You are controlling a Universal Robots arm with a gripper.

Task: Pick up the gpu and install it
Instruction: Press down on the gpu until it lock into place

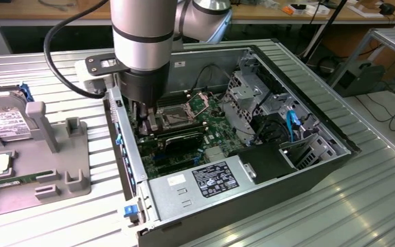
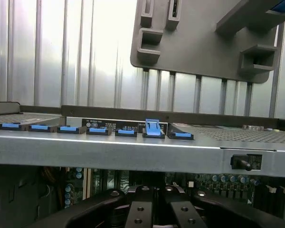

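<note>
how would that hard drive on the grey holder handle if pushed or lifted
The hard drive looks like a rigid metal box: probably stiff, heavy for its size. Its smooth casing may be slippery. The grey holder hems it in, so a push would likely be blocked.

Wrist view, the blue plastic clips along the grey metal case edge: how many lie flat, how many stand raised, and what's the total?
Flat blue plastic clips: 6
Raised blue plastic clip: 1
Total: 7
</note>
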